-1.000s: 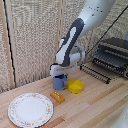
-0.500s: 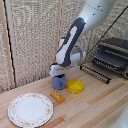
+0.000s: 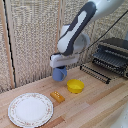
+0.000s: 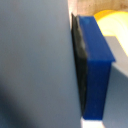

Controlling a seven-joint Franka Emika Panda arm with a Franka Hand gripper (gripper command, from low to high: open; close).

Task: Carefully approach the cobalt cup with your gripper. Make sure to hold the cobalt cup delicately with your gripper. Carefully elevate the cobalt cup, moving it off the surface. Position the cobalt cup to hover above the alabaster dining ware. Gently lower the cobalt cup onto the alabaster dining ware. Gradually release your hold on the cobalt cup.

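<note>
Exterior view: at frame centre the gripper [image 3: 60,68] is clamped on the cobalt cup [image 3: 60,74], which hangs clear of the wooden table [image 3: 95,107]. A yellow bowl [image 3: 75,86] sits just lower right of it, the alabaster dining ware [image 3: 30,109] at lower left. Wrist view: a blue fingertip [image 4: 97,65] presses the cup's wall [image 4: 35,60].

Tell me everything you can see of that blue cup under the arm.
The cobalt cup is small, rounded and plain blue with a matte look; no handle shows. It hangs just under the white end effector, seemingly lifted off the wooden table, behind the orange block and to the exterior view's left of the yellow bowl.
</note>
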